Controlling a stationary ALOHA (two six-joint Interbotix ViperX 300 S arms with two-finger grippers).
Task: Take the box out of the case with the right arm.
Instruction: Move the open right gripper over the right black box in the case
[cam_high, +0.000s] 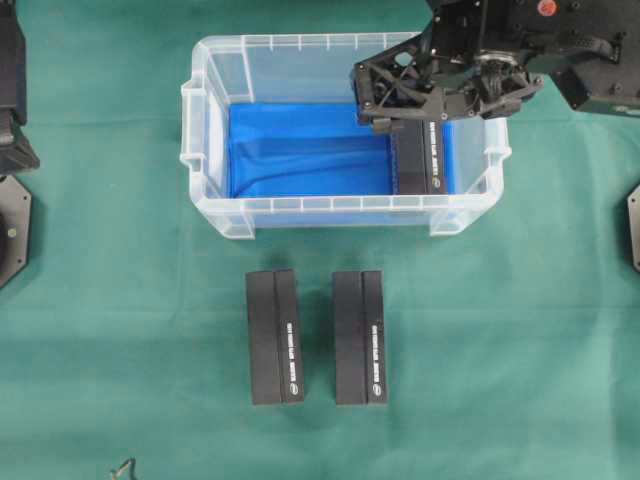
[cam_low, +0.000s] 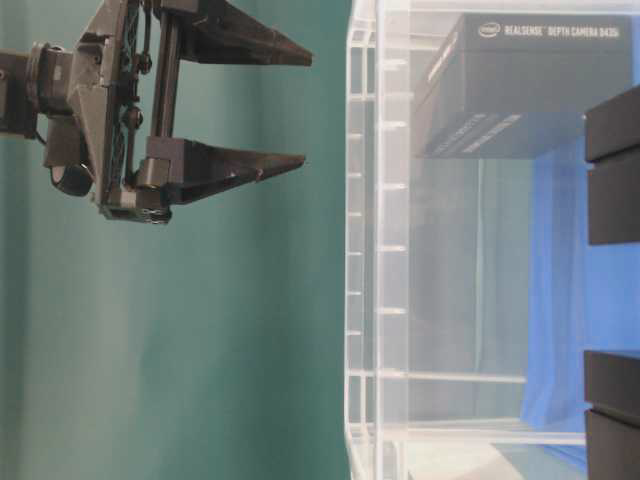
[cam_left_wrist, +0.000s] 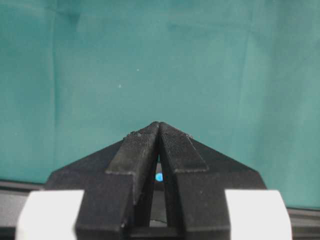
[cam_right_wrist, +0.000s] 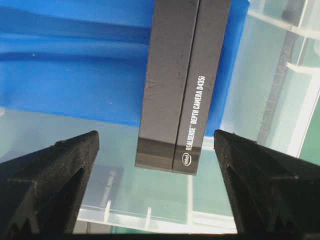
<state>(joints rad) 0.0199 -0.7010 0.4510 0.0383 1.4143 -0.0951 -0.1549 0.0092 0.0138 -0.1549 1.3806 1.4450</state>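
Lay flat on the blue lining: one black box (cam_high: 420, 155), long and narrow, printed lettering along one long edge, tucked at the right end of the case (cam_high: 215, 110) close against the right wall. Looked stiff and sharp-cornered, a two-part sleeve with a seam down its length; judged light, probably card, with a smooth matte skin that could slide between hard fingers. Best taken across the narrow width, one finger on each long side, near the middle of the length so as not to tip on the lift. Little room judged between box and right wall, so the outer finger likely to scrape the clear plastic.

Hovered above that end of the case: right gripper (cam_high: 440, 85), fingers spread wide and empty, one to either side of the box in the wrist view and well clear of the left long edge but close beside the right one. Not yet down to box level, as far as could be told; no contact seen.

Outside the case, on the green cloth (cam_high: 120, 330) in front of it: two more black boxes (cam_high: 275, 335), side by side, apart from each other.

Parked at the far left, away from the work: left gripper (cam_left_wrist: 159, 131), fingers pressed together tip to tip, nothing between them.
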